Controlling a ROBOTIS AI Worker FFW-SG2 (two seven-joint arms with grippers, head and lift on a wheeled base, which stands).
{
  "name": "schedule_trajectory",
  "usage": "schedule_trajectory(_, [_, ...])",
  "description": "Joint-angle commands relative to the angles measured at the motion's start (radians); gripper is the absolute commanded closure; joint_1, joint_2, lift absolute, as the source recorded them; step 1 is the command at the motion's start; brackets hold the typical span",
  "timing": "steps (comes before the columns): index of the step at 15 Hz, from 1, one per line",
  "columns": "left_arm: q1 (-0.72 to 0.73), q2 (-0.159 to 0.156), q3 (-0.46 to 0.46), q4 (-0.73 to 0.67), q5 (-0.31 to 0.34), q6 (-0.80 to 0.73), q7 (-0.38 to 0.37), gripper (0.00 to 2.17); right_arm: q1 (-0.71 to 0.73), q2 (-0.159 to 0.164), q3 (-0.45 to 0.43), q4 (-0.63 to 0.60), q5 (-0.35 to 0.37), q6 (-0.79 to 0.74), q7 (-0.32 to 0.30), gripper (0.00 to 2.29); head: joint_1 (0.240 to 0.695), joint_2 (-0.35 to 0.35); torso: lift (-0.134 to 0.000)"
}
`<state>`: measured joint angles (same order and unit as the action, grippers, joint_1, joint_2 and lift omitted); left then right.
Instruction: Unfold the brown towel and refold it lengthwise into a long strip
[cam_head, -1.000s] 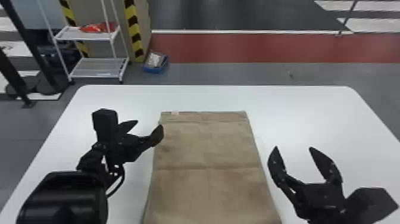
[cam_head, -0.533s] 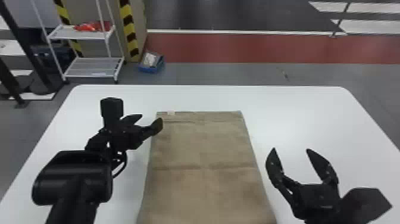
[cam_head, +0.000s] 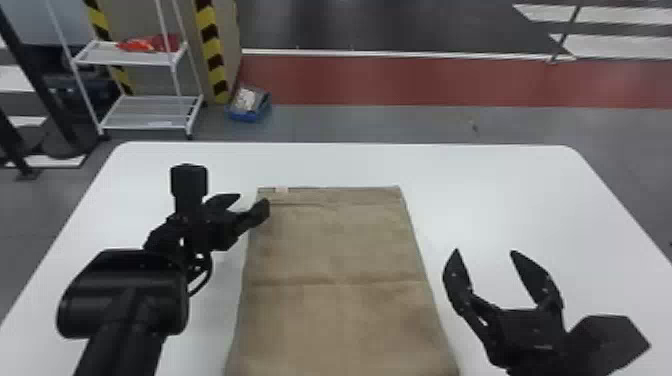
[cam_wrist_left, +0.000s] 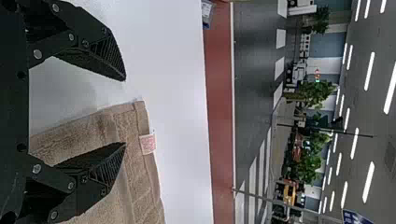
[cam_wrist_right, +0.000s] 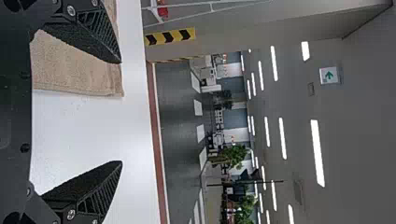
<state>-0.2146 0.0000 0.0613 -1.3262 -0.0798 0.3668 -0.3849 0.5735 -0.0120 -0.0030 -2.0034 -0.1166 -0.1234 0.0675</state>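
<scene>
The brown towel (cam_head: 335, 260) lies flat on the table, its long side running away from me, with a crease across it and a small pale tag at its far left corner. At its left edge near that corner is my left gripper (cam_head: 247, 201), open, one finger over the towel. In the left wrist view the open left gripper (cam_wrist_left: 125, 112) straddles the edge of the towel (cam_wrist_left: 135, 172) by the tag. My right gripper (cam_head: 484, 252) is open off the towel's right side; in the right wrist view, the right gripper (cam_wrist_right: 121, 112) has wide-parted fingers beside the towel (cam_wrist_right: 74, 70).
The white table (cam_head: 525, 190) extends around the towel on the left, right and far sides. Beyond its far edge stand a white wire shelf (cam_head: 150, 112) with red items and a blue bin (cam_head: 250, 105) on the floor.
The left arm's forearm and wrist have shifted, while its fingertips stay near the towel's far left corner. The whole head view has slid slightly leftward. The towel lies as before.
</scene>
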Motion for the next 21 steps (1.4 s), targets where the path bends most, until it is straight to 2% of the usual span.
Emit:
schedule_trajectory(1, [0.0,-0.003,-0.001,0.007,-0.001,-0.002,0.0,0.48,-0.001,0.0,0.0,0.0,0.0,0.0,0.0,0.12,0.695,-0.035,-0.123])
schedule_trajectory(6, [0.001,-0.003,-0.003,0.012,-0.008,-0.002,-0.003,0.48,-0.001,0.0,-0.002,0.0,-0.002,0.0,0.0,0.12,0.695,-0.036,-0.123])
schedule_trajectory(7, [0.003,-0.003,-0.003,0.012,-0.009,-0.002,-0.006,0.52,-0.001,0.0,-0.002,0.0,-0.002,0.0,0.0,0.12,0.695,-0.037,-0.123])
schedule_trajectory(8, [0.004,-0.003,-0.003,0.012,-0.012,-0.002,-0.009,0.7,0.0,0.0,-0.002,0.0,-0.002,0.0,0.0,0.12,0.695,-0.038,-0.123])
schedule_trajectory(13, [0.012,-0.003,-0.006,0.009,-0.025,-0.005,-0.023,0.71,0.0,-0.002,-0.002,-0.002,-0.002,0.003,0.0,0.12,0.695,-0.04,-0.123])
schedule_trajectory(15, [0.02,-0.003,-0.005,0.004,-0.026,-0.015,-0.017,1.2,0.0,-0.003,-0.002,-0.003,-0.002,0.0,0.0,0.12,0.695,-0.042,-0.123])
schedule_trajectory(21, [0.092,-0.003,0.005,-0.082,-0.015,-0.018,-0.014,1.2,0.0,-0.003,-0.002,-0.005,-0.002,0.003,0.0,0.12,0.695,-0.038,-0.123])
